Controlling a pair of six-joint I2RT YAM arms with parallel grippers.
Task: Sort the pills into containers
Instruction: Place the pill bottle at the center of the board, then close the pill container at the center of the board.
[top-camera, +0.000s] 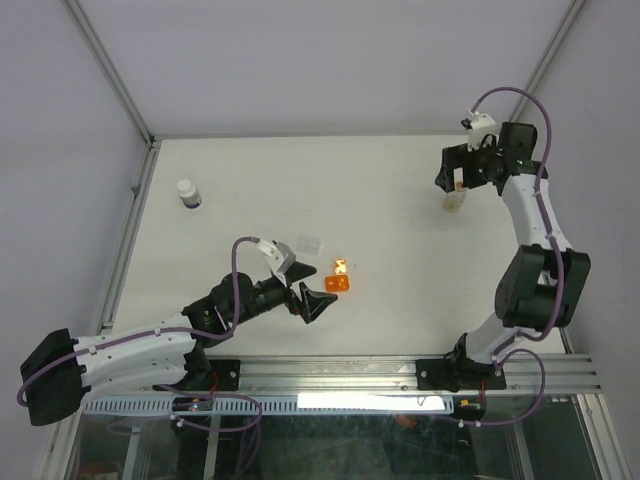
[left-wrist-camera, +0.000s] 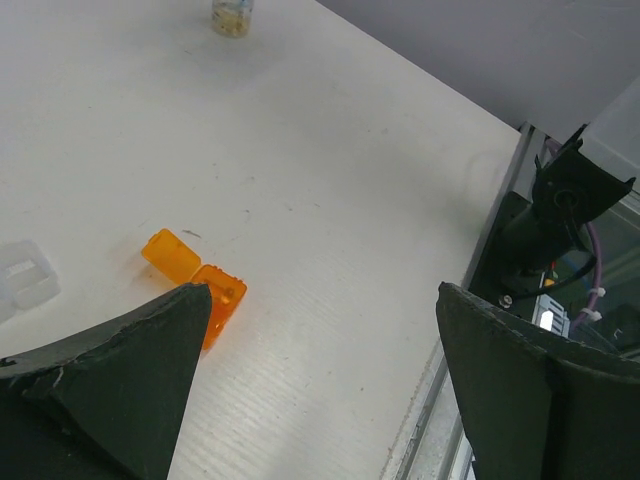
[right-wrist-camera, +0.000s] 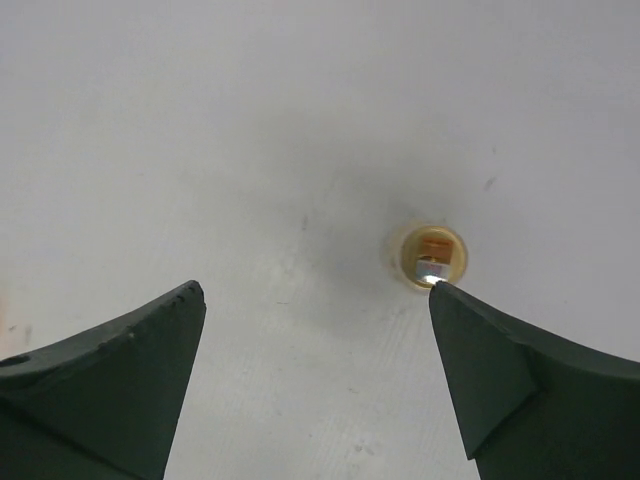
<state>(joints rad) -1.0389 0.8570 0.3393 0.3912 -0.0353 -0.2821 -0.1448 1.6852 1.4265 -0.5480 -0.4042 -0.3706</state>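
The right end effector (right-wrist-camera: 313, 288) hangs over the surface (right-wrist-camera: 200, 120). Its two fingers are spread wide and nothing is between them. The clear vial (right-wrist-camera: 432, 257) stands upright well below the fingers, not in the gap. I think the fingers are this wide so the vial can stand free by itself. Looking down into the vial, you can see a small orange-tan bit at the bottom. It is likely one of the pills (right-wrist-camera: 433, 245). I can see no lid on the vial.

The left end effector (left-wrist-camera: 322, 290) is spread wide too and holds nothing. The orange cup (left-wrist-camera: 195, 280) lies on the surface well below the fingers. They do not touch. The cup is see-through orange and looks like two chunky parts joined together. I think this arm hovers close so it can reach the cup easily. The white bottle (top-camera: 189, 193) stands well apart from both end effectors.
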